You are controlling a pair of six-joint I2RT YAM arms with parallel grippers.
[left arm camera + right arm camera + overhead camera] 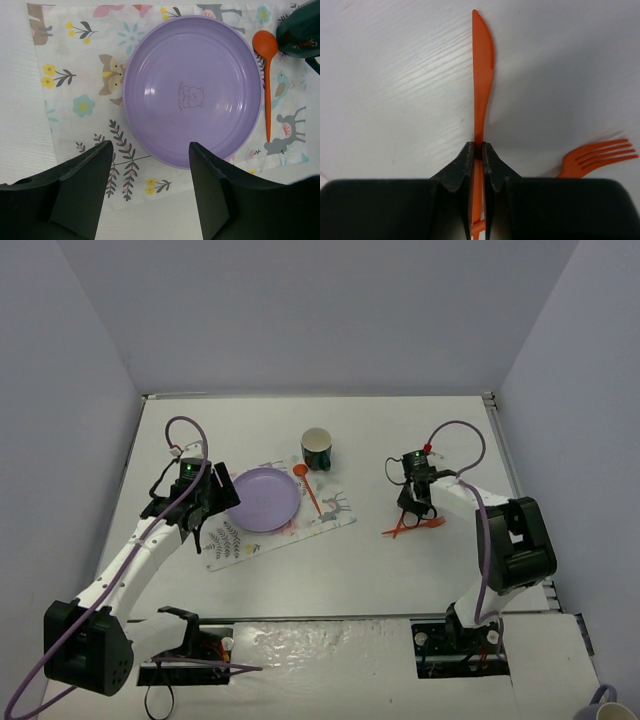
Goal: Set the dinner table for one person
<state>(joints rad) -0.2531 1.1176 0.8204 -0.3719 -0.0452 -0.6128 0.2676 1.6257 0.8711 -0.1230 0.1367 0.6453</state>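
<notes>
While the plate [263, 499] and spoon [307, 487] lie on the placemat [330, 510] with the cup [317, 448] at its edge, the right end effector [478, 147] is clenched on the knife [483, 65] over the white counter's [400, 430] right part; the fork [600, 155] beside it is not yet placed; the left end effector [150, 145] hangs released over the plate.

round purple plate [192, 95]: glossy smooth plastic
slim orange knife [483, 75]: smooth plastic, dull sheen
large white tabletop [395, 90]: matt, faintly grained

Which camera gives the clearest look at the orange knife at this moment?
The right wrist view: the knife runs up the frame, serrated edge plain, its handle pinched in the right hand. The top view shows only thin orange slivers beneath that hand, knife and fork hard to tell apart. The left wrist view misses it.
</notes>
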